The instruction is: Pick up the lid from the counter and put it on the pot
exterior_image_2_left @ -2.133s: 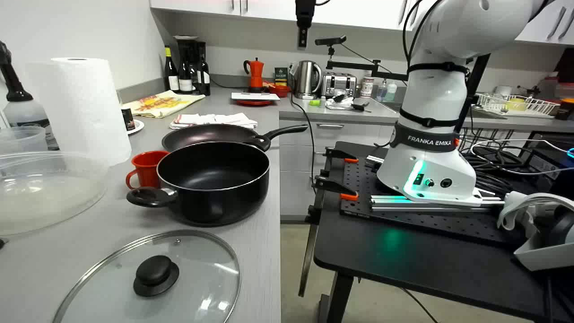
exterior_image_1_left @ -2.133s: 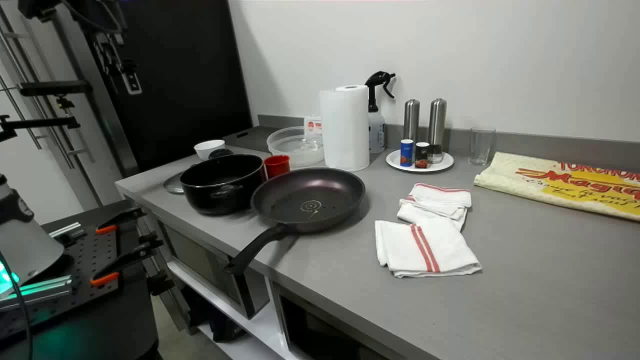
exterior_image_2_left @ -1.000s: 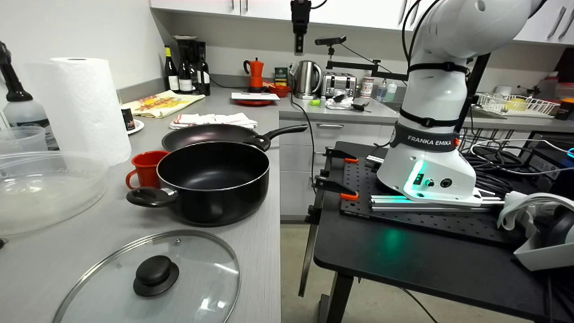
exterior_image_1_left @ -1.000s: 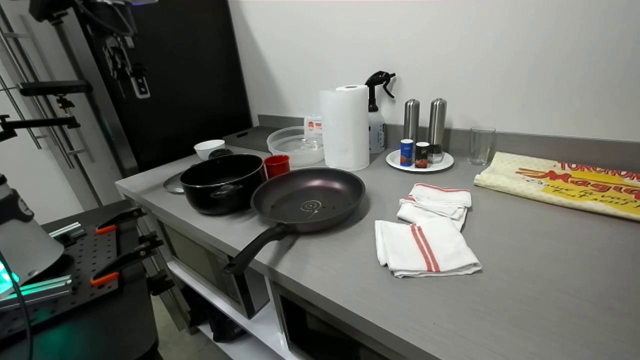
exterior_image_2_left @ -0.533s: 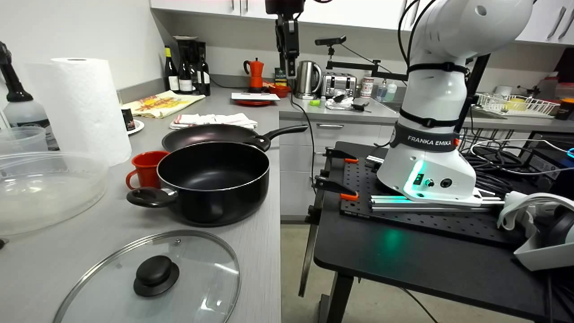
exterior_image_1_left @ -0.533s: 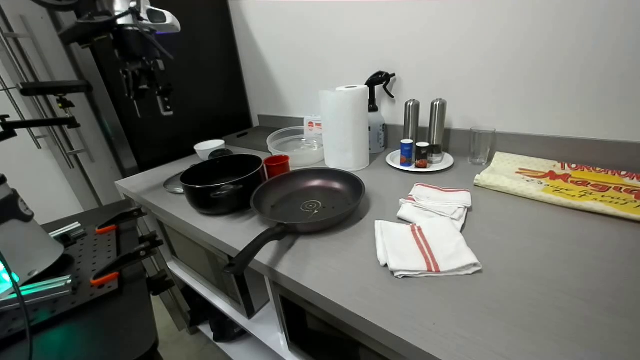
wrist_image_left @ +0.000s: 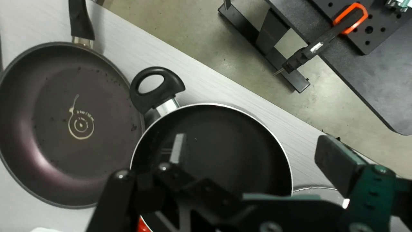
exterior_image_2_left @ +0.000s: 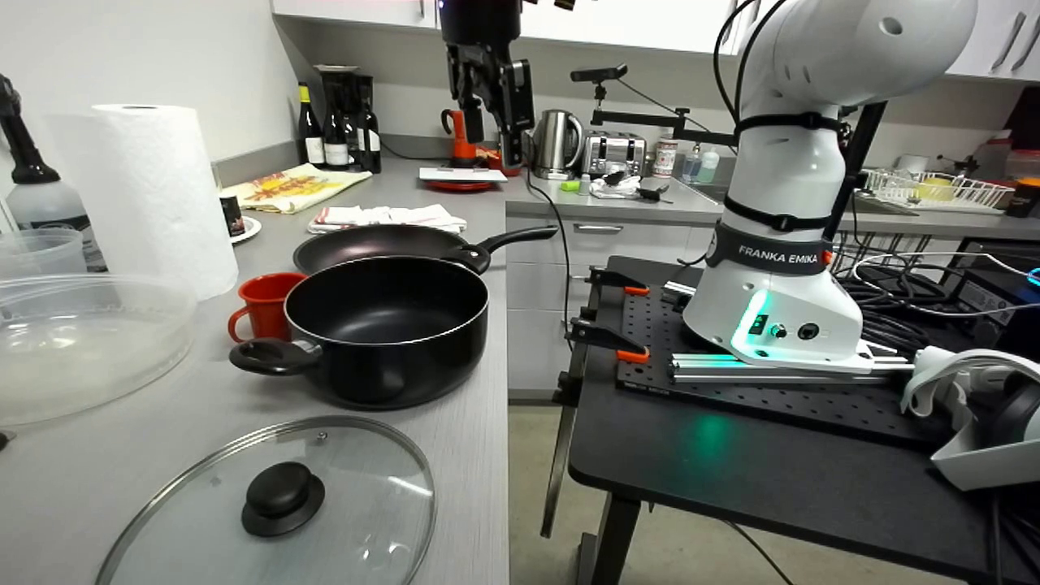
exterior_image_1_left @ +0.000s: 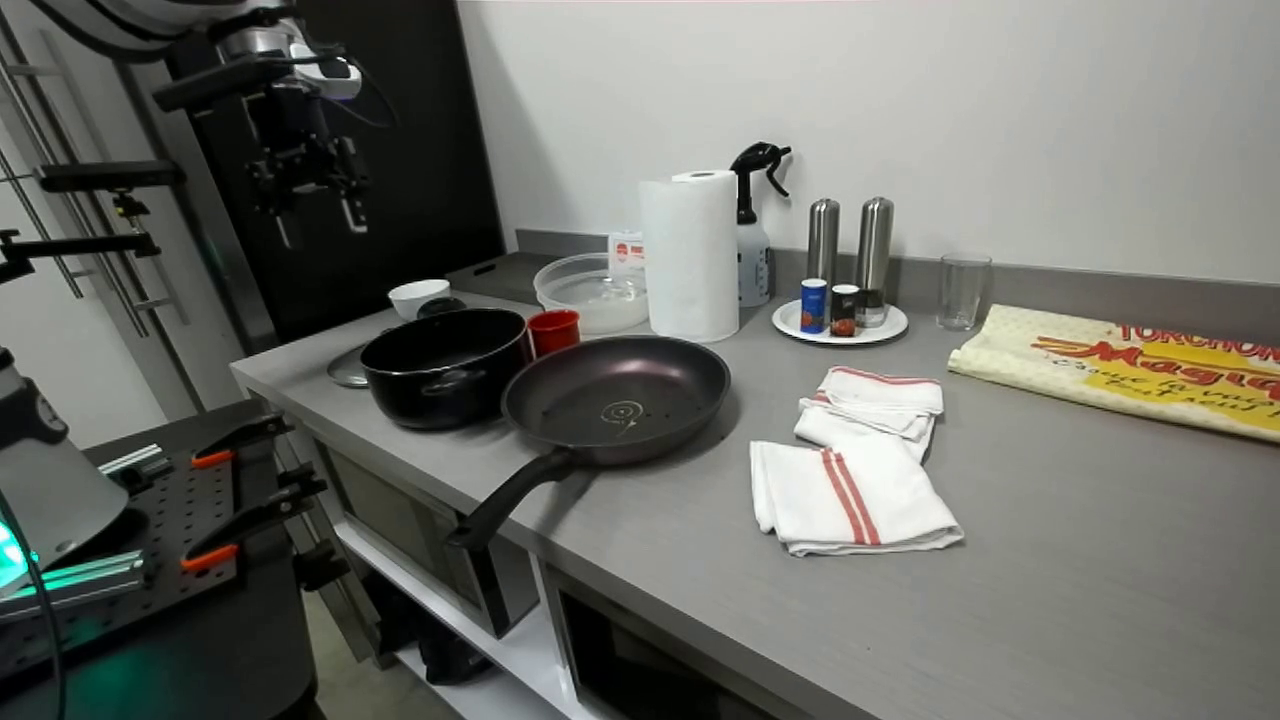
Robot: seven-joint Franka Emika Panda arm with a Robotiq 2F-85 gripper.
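The see-through lid [exterior_image_2_left: 366, 496] with a metal rim and black knob lies flat on the grey counter [exterior_image_2_left: 467, 439], beside the black pot [exterior_image_2_left: 398, 370]. A small part of the lid also shows in an exterior view [exterior_image_1_left: 347, 368] behind the pot [exterior_image_1_left: 430, 395]. In the wrist view a sliver of the lid [wrist_image_left: 317, 192] shows past the pot's rim, partly hidden by the fingers. The pot [wrist_image_left: 222, 138] is uncovered and upright. My gripper [wrist_image_left: 254, 149] is open and empty, fingers wide apart, high above the counter. It also shows in both exterior views [exterior_image_1_left: 322, 222] [exterior_image_2_left: 492, 145], pointing down.
A frying pan [exterior_image_1_left: 620, 400] stands against the pot, its handle over the counter edge. A red mug [exterior_image_2_left: 272, 301], a clear plastic container [exterior_image_2_left: 89, 349] and a paper towel roll [exterior_image_1_left: 695, 260] are close by. A white bowl [exterior_image_1_left: 418, 296] and folded towels [exterior_image_1_left: 855, 495] also lie there.
My gripper has come down and forward over the counter: rightward in one exterior view, leftward in the other. Its fingers now show apart. The lid and pot have not moved.
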